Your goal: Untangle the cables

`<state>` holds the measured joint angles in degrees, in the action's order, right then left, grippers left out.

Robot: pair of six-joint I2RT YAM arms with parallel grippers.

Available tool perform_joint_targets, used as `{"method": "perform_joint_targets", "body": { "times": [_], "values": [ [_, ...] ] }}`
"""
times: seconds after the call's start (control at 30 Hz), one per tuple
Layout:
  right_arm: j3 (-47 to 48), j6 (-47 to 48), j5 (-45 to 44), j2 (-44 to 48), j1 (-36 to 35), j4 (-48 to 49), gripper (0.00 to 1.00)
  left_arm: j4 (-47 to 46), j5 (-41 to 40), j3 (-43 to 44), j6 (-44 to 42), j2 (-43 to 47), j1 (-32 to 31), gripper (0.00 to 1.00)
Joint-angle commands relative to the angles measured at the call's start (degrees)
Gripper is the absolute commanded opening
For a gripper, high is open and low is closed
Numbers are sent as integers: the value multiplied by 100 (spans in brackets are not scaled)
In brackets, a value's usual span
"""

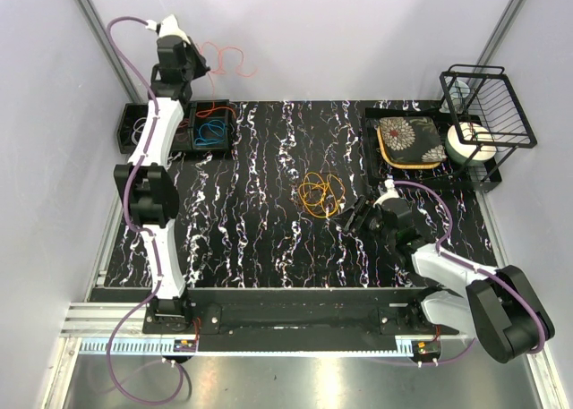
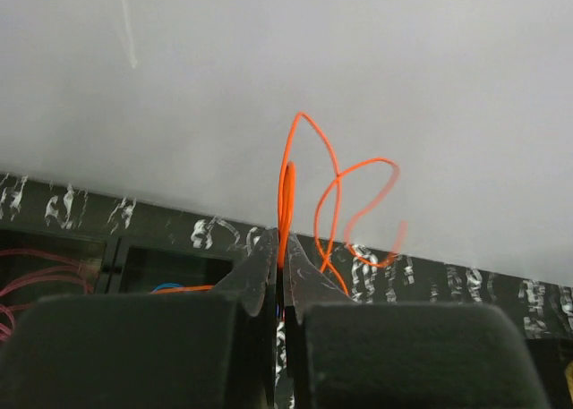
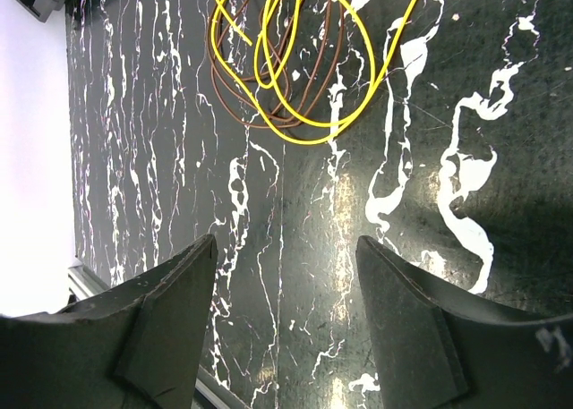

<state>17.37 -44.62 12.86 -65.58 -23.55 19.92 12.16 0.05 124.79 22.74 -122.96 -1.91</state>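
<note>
Work looks about half done. One thin orange wire loop (image 2: pixel 286 203) hangs free, pinched tight in the left gripper (image 2: pixel 279 248), up over the black plastic tray (image 1: pixel 125 127) at the far left, where a blue wire loop (image 1: pixel 211 132) lies. A yellow and brown wire bundle (image 1: pixel 320 194) sits tangled in the middle of the black marbled table (image 1: pixel 269 248). It is just ahead of the right gripper (image 3: pixel 286 248), whose fingers are spread wide.

Bright, even light; glare on table (image 3: pixel 345 194); orange cable (image 2: pixel 286 208) blurred
</note>
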Motion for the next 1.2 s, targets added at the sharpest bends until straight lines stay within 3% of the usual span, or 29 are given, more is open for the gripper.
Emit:
{"method": "perform_joint_targets", "body": {
  "times": [0.0, 0.13, 1.17],
  "values": [
    [188, 15, 111, -25, 52, 302, 69, -399, -733, -629, 72, 254, 33, 0],
    [171, 15, 155, -7, 70, 319, 70, -364, -1209, -904, 195, 316, 94, 0],
    [206, -20, 278, -34, 114, 293, 69, -821, -1992, -2987, 890, 1380, 393, 0]
  ]
}}
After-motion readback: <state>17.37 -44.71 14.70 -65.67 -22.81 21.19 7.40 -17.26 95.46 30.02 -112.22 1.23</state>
